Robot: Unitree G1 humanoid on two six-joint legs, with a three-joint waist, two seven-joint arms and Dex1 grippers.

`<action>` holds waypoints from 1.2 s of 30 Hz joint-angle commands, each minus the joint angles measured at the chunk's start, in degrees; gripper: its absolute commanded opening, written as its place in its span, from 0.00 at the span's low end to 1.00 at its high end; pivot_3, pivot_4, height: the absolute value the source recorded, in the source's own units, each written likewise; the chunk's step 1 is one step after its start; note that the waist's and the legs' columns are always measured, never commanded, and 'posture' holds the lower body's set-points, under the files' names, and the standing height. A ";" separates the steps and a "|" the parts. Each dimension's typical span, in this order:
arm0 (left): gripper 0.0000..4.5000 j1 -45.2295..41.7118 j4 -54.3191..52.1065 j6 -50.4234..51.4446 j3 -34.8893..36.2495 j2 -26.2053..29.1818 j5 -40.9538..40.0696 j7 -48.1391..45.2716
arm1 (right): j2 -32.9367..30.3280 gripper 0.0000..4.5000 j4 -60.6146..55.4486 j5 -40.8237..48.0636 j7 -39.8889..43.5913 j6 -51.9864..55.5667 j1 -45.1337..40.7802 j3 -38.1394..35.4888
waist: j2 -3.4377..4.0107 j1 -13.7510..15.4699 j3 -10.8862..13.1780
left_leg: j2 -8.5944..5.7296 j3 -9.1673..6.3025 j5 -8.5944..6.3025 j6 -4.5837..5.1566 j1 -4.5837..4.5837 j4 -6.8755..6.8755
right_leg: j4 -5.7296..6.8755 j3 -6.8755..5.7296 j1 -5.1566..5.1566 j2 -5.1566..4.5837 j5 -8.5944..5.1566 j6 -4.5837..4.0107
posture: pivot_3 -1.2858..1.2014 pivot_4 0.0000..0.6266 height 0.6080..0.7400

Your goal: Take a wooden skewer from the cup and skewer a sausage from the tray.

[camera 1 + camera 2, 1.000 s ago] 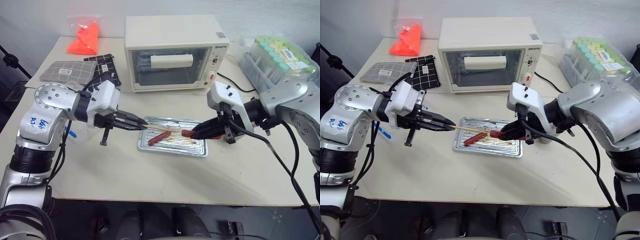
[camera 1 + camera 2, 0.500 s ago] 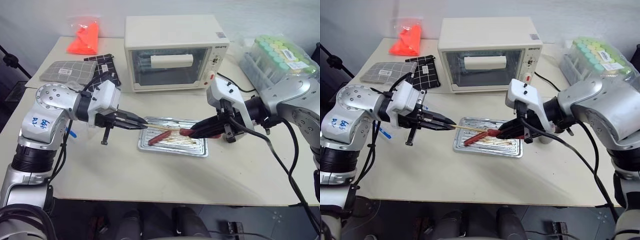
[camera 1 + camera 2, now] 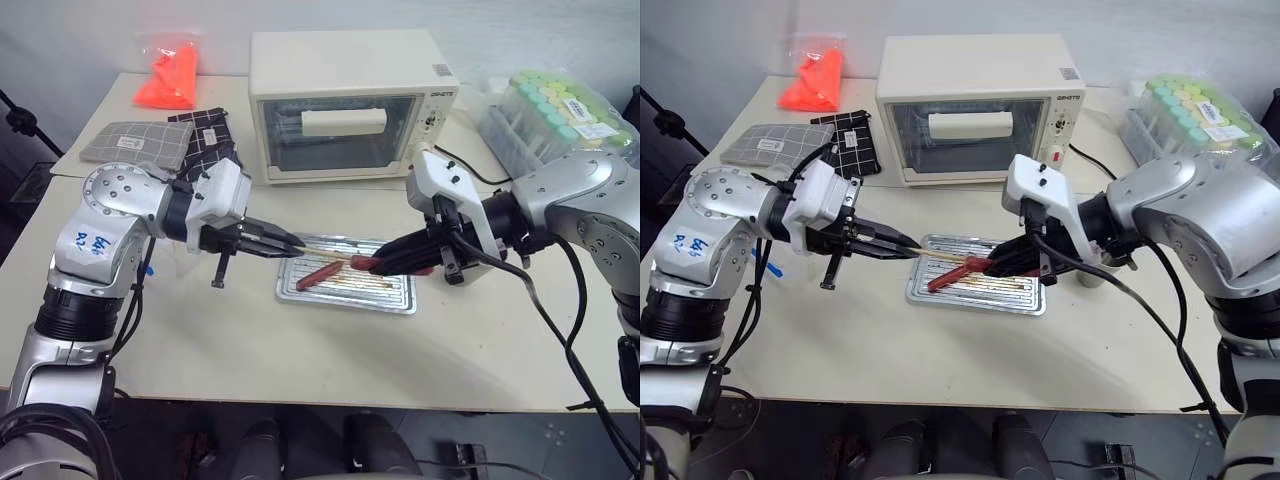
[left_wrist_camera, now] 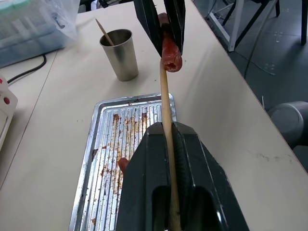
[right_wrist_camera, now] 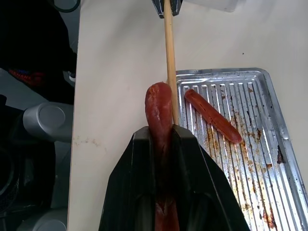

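Skewering is the step in hand, above the tray (image 3: 346, 290), which serves as landmark. To its left, the left gripper (image 3: 290, 247) is clamped on the wooden skewer (image 4: 165, 103), which reaches out level over the tray's near-left part toward the other arm. On the tray floor lies one sausage (image 3: 318, 275), untouched. Above the tray's middle, the right gripper (image 3: 372, 266), coming from the right, is clamped on the second sausage (image 5: 159, 113), its free end facing the stick. In the right wrist view the skewer's tip appears to run alongside the sausage's end, not into it; whether it has pierced I cannot tell. Next, I judge, tip and sausage end need lining up, then pushing together along the stick's axis. Beyond the tray's right end stands the cup (image 4: 119, 54), one skewer left inside.
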 commanded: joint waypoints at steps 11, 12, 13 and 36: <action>0.00 0.18 0.39 -1.62 2.11 2.79 0.08 -1.12 | -3.72 0.05 0.96 -2.32 1.27 -3.10 1.87 -1.38 | 0.00 -0.01 0.00 | 0.01 0.00 0.00 0.01 0.00 0.01 | 0.01 0.00 0.00 0.01 0.00 0.00 | 0.52 0.24 1.00; 0.00 0.03 0.41 -1.59 2.07 2.74 0.08 -1.08 | -3.58 0.05 1.00 -2.44 1.31 -3.18 1.85 -1.34 | 0.00 -0.01 0.00 | 0.00 0.00 0.00 0.01 0.00 0.01 | 0.00 0.00 0.00 0.01 0.00 0.00 | 0.52 0.24 1.00; 0.00 -0.11 0.40 -1.55 2.04 2.68 0.05 -1.03 | -3.43 0.05 1.01 -2.50 1.31 -3.20 1.82 -1.32 | 0.00 -0.01 0.00 | 0.00 0.00 0.00 0.01 0.00 0.01 | 0.00 0.00 0.00 0.00 0.00 0.00 | 0.52 0.24 1.00; 0.00 -1.49 0.52 -1.95 0.57 -0.14 0.41 -0.91 | -0.98 0.05 -1.45 1.70 -1.06 1.22 -0.72 -3.16 | 0.00 0.01 0.00 | 0.00 0.00 0.00 0.00 0.00 0.02 | 0.02 0.00 -0.01 0.00 0.00 0.00 | 0.52 0.24 1.00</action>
